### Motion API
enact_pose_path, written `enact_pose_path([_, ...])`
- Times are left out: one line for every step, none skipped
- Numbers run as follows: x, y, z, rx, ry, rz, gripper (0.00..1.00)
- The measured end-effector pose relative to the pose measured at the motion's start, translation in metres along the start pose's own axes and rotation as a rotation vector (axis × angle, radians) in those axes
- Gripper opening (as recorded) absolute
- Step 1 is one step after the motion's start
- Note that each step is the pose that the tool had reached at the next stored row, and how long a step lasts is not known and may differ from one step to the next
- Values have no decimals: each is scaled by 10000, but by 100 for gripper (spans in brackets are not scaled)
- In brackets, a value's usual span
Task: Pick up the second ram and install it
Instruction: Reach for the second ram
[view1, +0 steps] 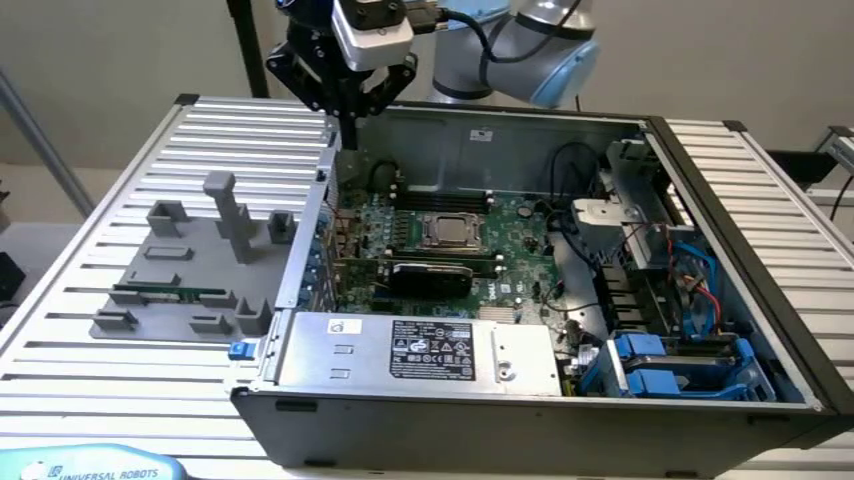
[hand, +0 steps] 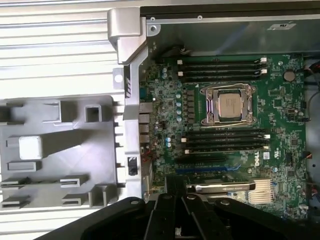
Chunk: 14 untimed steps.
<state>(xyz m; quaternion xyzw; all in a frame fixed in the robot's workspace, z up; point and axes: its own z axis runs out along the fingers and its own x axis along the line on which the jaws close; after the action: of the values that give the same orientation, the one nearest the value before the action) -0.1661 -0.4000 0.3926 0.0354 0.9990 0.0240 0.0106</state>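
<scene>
Right, I see claw shut, empty, hanging over case wall at exterior view's left, near back corner. Ram stands on edge in gray tray outside case, well apart from claw. My wrist view: closed fingers above board edge.

Closed gripper over green motherboard (bare processor between black memory slots), grey holder alongside.

"UNIVERSAL ROBOTS" on the pale blue plate, "DELL" on the motherboard (power-supply label print illegible)
</scene>
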Motion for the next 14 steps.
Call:
enact_pose_path([45, -6, -1, 0, 0, 0, 11])
enact_pose_path([90, -11, -2, -1, -1, 0, 11])
enact_pose_path([135, -18, -3, -1, -1, -1, 11])
enact_pose_path([180, -24, -4, -1, -1, 0, 11])
enact_pose_path([228, -30, -5, -1, -1, 1, 11])
enact_pose_path([272, -36, -6, -1, -1, 0, 11])
enact_pose_path([318, -43, -6, -1, -1, 0, 11])
enact_pose_path([363, -50, -6, -1, -1, 0, 11])
enact_pose_path([407, -57, -6, -1, -1, 0, 11])
enact_pose_path([452, -63, -7, 0, -1, 1, 11])
enact_pose_path([498, -71, -6, -1, -1, -1, 11])
enact_pose_path([541, -78, -6, -1, -1, -1, 11])
enact_pose_path([587, -86, -5, -1, -1, -1, 11])
enact_pose_path([634, -94, -3, -1, -1, 0, 11])
